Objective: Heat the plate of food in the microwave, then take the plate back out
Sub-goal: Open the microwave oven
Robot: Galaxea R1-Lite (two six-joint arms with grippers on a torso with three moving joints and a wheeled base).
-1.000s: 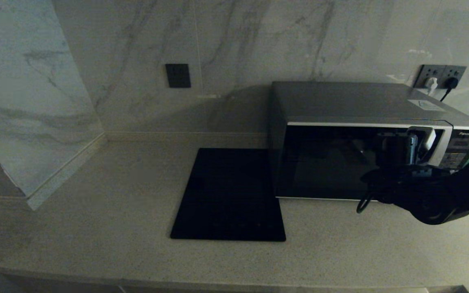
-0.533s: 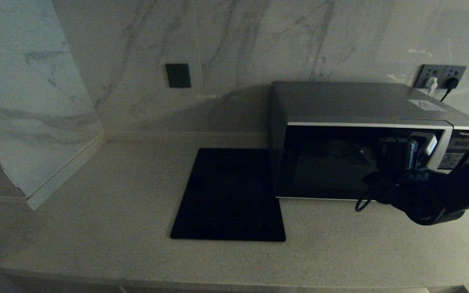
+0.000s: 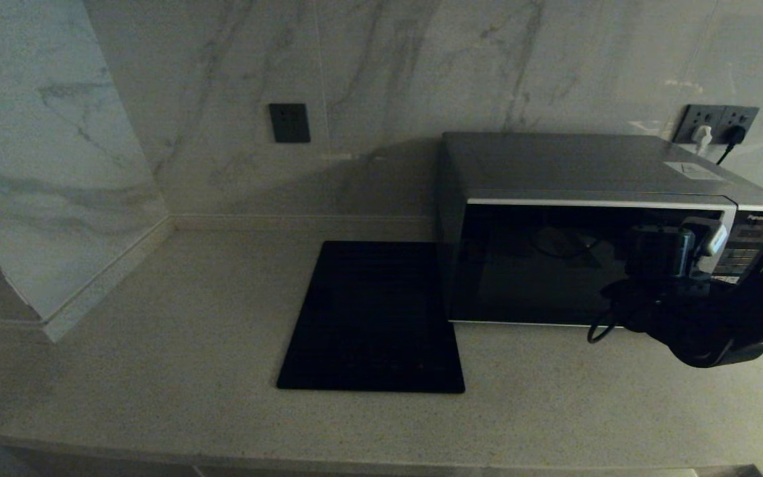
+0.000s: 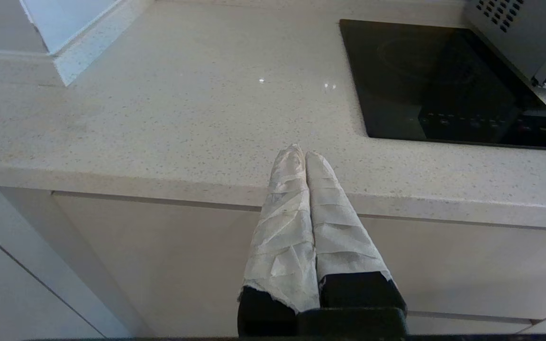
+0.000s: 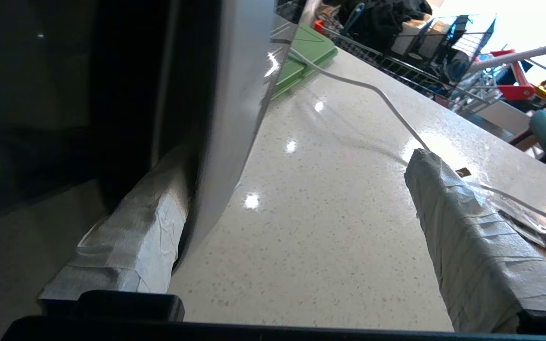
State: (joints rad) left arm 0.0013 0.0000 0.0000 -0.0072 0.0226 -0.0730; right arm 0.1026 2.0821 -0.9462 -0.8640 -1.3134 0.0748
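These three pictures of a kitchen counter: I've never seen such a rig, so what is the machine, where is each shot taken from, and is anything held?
It is a robot with two arms, each ending in a two-fingered gripper. The wide picture comes from a camera on its head, looking down at the counter. The other two come from cameras on its wrists, looking out past the taped fingers.

On the counter stand the microwave, door closed, and beside it a flat black slab. No plate of food shows in any picture.

The right gripper is at the right end of the microwave door, open and holding nothing; one finger lies against the silver door trim. The left gripper is parked by the counter's front edge, fingers together and empty.
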